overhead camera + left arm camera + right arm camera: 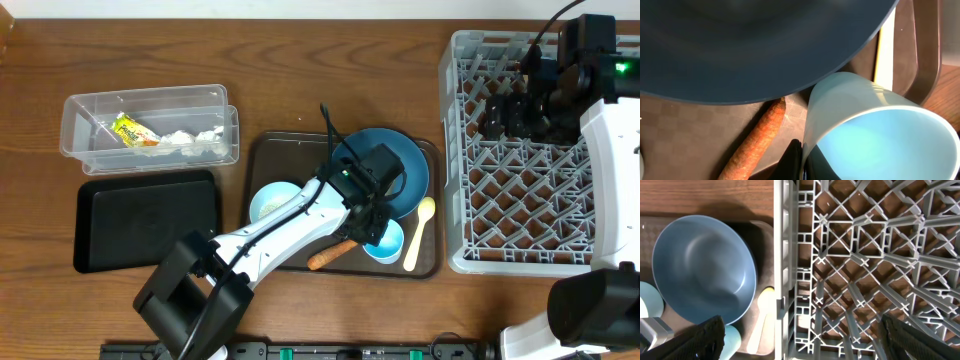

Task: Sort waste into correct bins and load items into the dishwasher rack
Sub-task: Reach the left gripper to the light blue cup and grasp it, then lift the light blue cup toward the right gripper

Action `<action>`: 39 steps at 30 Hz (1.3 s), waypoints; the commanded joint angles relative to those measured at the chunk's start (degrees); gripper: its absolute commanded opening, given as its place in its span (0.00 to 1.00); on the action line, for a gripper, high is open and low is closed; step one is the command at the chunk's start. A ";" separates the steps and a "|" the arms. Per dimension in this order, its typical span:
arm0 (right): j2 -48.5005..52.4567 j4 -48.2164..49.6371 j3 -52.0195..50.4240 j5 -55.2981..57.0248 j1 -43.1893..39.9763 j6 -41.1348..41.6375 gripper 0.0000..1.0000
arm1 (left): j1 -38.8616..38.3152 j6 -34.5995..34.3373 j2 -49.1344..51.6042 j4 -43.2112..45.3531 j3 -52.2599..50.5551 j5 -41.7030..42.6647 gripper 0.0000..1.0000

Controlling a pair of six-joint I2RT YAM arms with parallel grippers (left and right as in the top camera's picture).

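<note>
My left gripper (377, 231) (802, 150) is shut on the rim of the small white cup with a blue inside (386, 243) (880, 140), one finger inside and one outside, at the front right of the brown tray. The orange carrot piece (330, 256) (757, 145) lies just left of it. The dark-blue plate (395, 165) (755, 45) is behind, the pale-blue bowl (272, 203) to the left, and the cream spoon (420, 232) (762, 315) to the right. My right gripper (508, 115) (812, 340) is open and empty above the grey rack (520, 190) (865, 255). The pink cup is out of view.
The clear tub (150, 125) at the back left holds the yellow-green wrapper (133, 131) and white paper wads (195, 140). The black tray (148, 220) lies in front of it. The brown serving tray (262, 160) sits mid-table, close to the rack's left wall.
</note>
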 commanded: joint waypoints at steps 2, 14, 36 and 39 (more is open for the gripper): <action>-0.04 0.04 0.39 0.55 0.48 0.61 0.97 | 2.99 -0.07 -2.56 -1.18 0.57 3.85 0.06; -0.04 4.76 0.39 -5.53 -0.04 -0.72 0.99 | 29.92 0.74 -17.86 0.72 2.23 25.11 0.06; -0.04 13.05 0.39 -64.15 11.45 -44.87 0.93 | 40.06 -25.64 -12.52 42.16 2.16 65.31 0.06; -0.04 15.50 0.39 -65.55 12.74 -44.89 0.94 | 39.21 -25.59 -12.52 42.16 2.16 66.31 0.06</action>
